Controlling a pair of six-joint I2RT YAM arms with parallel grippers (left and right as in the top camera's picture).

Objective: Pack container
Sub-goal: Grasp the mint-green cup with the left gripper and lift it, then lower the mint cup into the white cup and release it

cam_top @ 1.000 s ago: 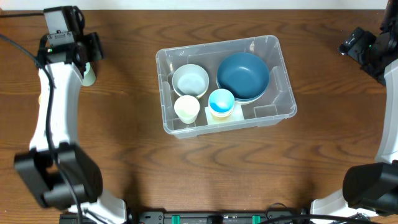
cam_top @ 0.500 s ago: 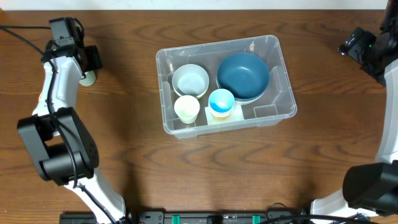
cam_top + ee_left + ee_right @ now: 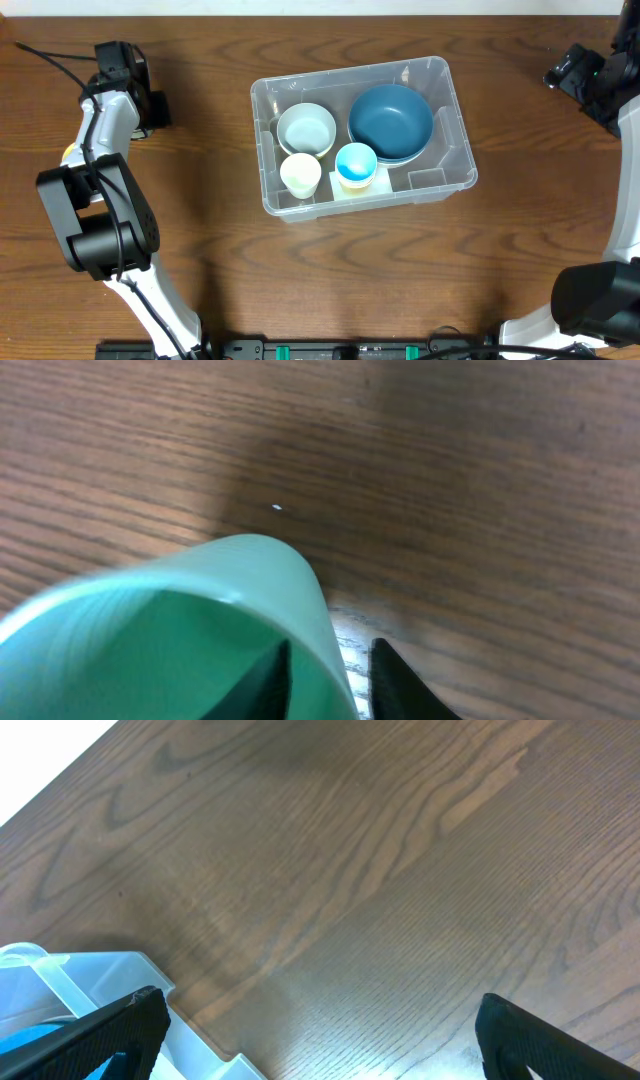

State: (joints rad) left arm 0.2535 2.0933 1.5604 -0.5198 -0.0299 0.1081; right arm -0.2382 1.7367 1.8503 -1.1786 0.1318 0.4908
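Left hand [image 3: 330, 672] is closing on the green cup's wall — container [image 3: 350, 72] well apart, rightward.

Left gripper [image 3: 333, 678] jaws closing on green cup [image 3: 180, 620] wall, arm stretched far-left; right gripper [image 3: 322, 1038] jaws wide apart, far-right.

Dark wood-grain table [image 3: 300, 280], white far edge
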